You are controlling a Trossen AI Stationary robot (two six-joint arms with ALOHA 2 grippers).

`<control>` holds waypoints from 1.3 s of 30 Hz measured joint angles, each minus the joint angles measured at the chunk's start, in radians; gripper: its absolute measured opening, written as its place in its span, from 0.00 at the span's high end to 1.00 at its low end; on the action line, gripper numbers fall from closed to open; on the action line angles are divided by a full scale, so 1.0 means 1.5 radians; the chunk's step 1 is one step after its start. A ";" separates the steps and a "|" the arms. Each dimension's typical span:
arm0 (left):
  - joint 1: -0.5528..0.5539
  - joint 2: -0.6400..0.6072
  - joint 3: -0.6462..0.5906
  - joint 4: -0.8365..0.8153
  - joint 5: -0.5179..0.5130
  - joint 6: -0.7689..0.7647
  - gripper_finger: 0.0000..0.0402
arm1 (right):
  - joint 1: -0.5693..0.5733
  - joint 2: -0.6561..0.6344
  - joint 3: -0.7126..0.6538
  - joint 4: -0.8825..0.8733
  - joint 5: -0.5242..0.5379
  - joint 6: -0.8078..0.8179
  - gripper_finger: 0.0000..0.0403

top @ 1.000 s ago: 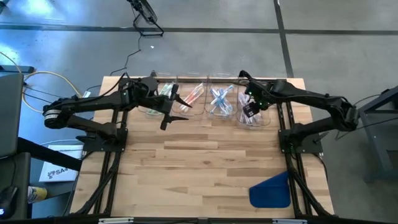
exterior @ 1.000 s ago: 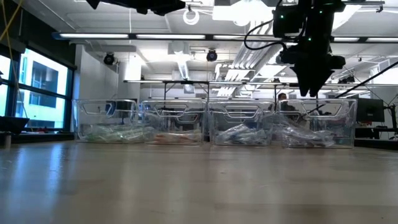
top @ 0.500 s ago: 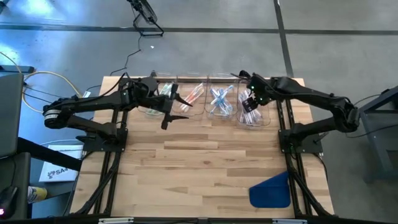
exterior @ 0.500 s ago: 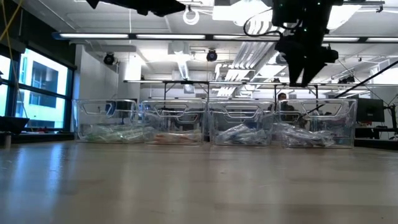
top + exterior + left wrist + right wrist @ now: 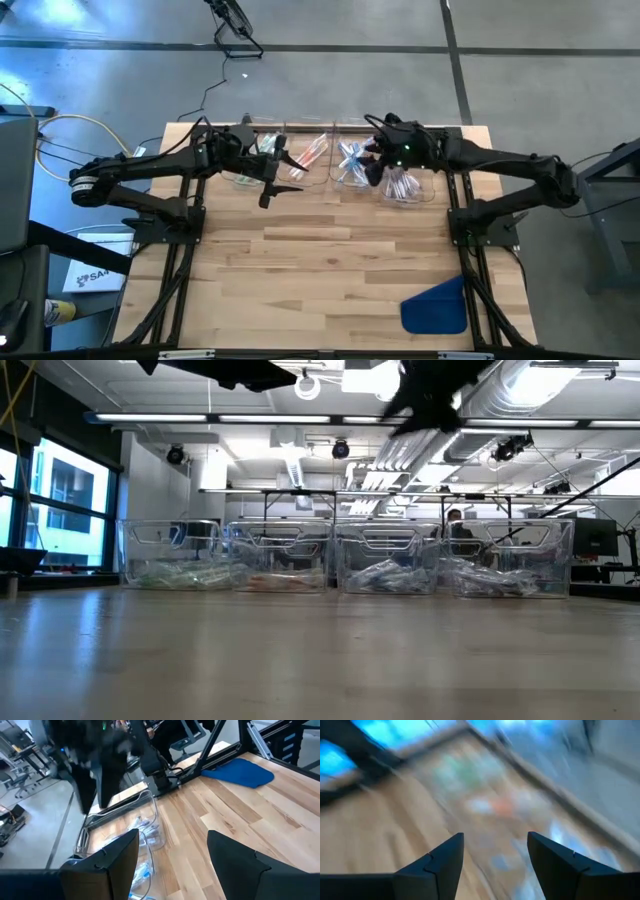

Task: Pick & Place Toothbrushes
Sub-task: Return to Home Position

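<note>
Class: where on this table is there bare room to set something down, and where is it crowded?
Free: the bare table between the bins and the near edge, left of the blue cloth. Crowded: the far edge, where the bins stand with the left gripper and right gripper over them.

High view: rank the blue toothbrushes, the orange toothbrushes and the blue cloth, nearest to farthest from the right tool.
1. Blue toothbrushes, beside the right tool.
2. Orange toothbrushes, one bin farther left.
3. Blue cloth, at the table's lower right.
</note>
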 joint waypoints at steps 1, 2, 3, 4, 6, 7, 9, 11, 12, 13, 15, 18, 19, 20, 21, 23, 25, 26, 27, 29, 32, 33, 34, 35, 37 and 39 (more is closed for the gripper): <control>0.000 0.000 0.000 0.000 0.000 0.000 0.43 | 0.017 -0.001 0.000 0.050 0.000 -0.022 0.47; 0.000 0.000 0.000 0.000 0.000 0.001 0.43 | 0.031 -0.001 0.000 0.098 -0.002 -0.045 0.47; 0.000 0.000 0.000 0.000 0.000 0.002 0.43 | 0.044 -0.001 0.000 0.133 -0.005 -0.072 0.47; 0.000 0.000 0.000 0.000 0.000 0.002 0.43 | 0.057 -0.001 0.000 0.159 -0.007 -0.094 0.47; 0.000 0.000 0.000 0.000 0.000 0.002 0.43 | 0.079 -0.001 0.000 0.196 -0.007 -0.122 0.47; 0.000 0.000 0.000 0.000 0.000 0.000 0.43 | 0.087 -0.001 0.000 0.206 -0.007 -0.134 0.47; 0.000 0.000 0.000 0.002 0.000 -0.013 0.43 | 0.102 -0.001 0.000 0.210 -0.007 -0.144 0.47; 0.000 0.000 0.000 0.004 0.000 -0.027 0.43 | 0.111 0.000 0.000 0.205 -0.006 -0.141 0.47; 0.000 0.000 0.000 0.004 0.000 -0.035 0.43 | 0.115 0.000 0.000 0.200 -0.006 -0.134 0.47; 0.000 0.000 0.000 0.003 0.000 -0.039 0.43 | 0.118 0.001 0.000 0.197 -0.006 -0.131 0.47; 0.000 0.000 0.000 0.003 0.000 -0.037 0.43 | 0.122 0.001 0.000 0.194 -0.005 -0.131 0.47; 0.000 0.000 0.000 0.003 -0.001 -0.033 0.43 | 0.123 0.001 0.000 0.191 -0.005 -0.130 0.47; 0.000 0.000 0.000 0.003 -0.002 -0.033 0.43 | 0.123 0.001 0.000 0.190 -0.006 -0.129 0.47; 0.000 0.000 0.000 0.003 -0.007 -0.033 0.43 | 0.123 0.001 0.000 0.189 -0.005 -0.129 0.47; 0.000 0.000 0.000 0.003 -0.012 -0.033 0.43 | 0.123 0.001 0.000 0.189 -0.005 -0.129 0.47; 0.000 0.001 0.000 0.003 -0.020 -0.033 0.43 | 0.122 0.001 0.000 0.189 -0.004 -0.132 0.47; 0.000 0.006 0.000 0.005 -0.021 -0.033 0.43 | 0.122 0.001 0.000 0.189 -0.004 -0.132 0.47; 0.000 0.008 0.000 0.002 -0.022 -0.033 0.43 | 0.122 0.001 0.000 0.189 -0.005 -0.132 0.47; 0.000 0.008 0.000 0.001 -0.022 -0.033 0.43 | 0.122 0.001 0.000 0.189 -0.005 -0.132 0.47; 0.000 0.007 0.000 0.005 -0.028 -0.033 0.43 | 0.122 0.001 0.000 0.190 -0.005 -0.132 0.47; 0.000 0.007 0.000 0.013 -0.044 -0.032 0.43 | 0.122 0.001 -0.001 0.191 -0.005 -0.134 0.48; 0.000 0.007 0.000 0.017 -0.044 -0.027 0.43 | 0.122 0.001 -0.001 0.191 -0.005 -0.134 0.48; 0.000 0.007 0.000 0.023 -0.045 -0.020 0.43 | 0.122 0.001 -0.001 0.191 -0.005 -0.134 0.49; 0.000 0.007 0.000 0.026 -0.045 -0.015 0.43 | 0.122 0.001 -0.001 0.191 -0.005 -0.134 0.51; 0.000 0.007 0.000 0.029 -0.046 -0.006 0.45 | 0.122 0.001 -0.001 0.190 -0.005 -0.134 0.56; 0.000 0.007 0.000 0.033 -0.046 -0.003 0.49 | 0.122 0.001 -0.001 0.190 -0.005 -0.136 0.64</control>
